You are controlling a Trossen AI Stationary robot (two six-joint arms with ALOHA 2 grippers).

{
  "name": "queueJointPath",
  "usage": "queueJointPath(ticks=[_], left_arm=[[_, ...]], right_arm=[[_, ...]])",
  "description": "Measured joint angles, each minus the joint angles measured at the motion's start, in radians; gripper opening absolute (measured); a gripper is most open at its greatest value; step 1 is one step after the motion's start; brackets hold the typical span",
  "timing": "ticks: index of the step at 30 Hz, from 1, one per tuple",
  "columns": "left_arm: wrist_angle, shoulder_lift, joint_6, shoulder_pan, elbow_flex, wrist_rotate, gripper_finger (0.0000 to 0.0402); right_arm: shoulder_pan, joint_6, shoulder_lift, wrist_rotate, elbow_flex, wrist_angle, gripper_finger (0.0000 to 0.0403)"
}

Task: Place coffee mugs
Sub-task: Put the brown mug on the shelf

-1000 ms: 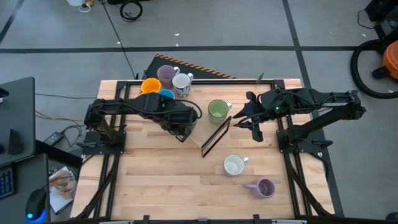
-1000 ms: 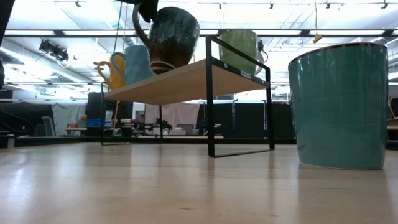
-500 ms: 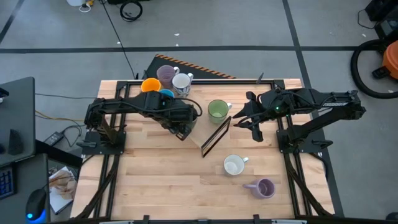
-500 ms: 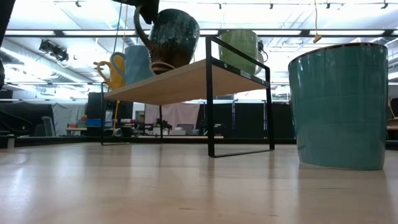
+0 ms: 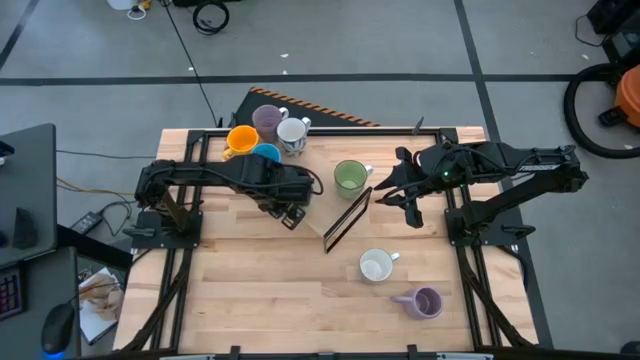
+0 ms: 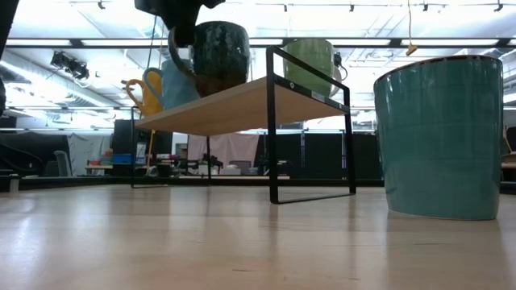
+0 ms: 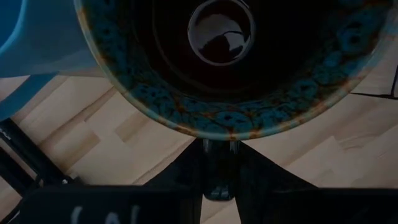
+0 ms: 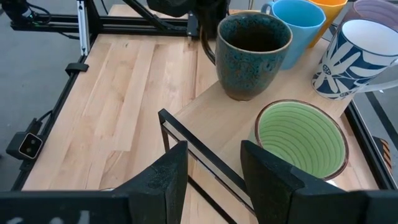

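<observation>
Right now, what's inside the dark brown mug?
The dark brown mug on the shelf looks empty: in the left wrist view only its shiny dark bottom shows. The left gripper's fingers hold its handle.

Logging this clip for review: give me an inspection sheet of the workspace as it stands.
Surface: wooden table with a raised shelf.
Job's things: dark mug, green mug, blue, orange, lavender and patterned mugs on the shelf; teal mug and another lavender mug on the table.
Clutter: none on the table.
Grippers: left gripper at the dark mug's handle; right gripper open, waiting by the shelf.
Cables: on the floor.
Surroundings: vacuum.
</observation>
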Motion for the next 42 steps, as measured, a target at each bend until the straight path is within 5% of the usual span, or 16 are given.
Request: queueJointPath(ticks=[42], left_arm=[[-0.002, 0.002, -0.052, 0.014, -0.002, -0.030, 0.0071]], right_arm=[[0.000, 0.012, 0.000, 0.000, 0.000, -0.007, 0.0154]])
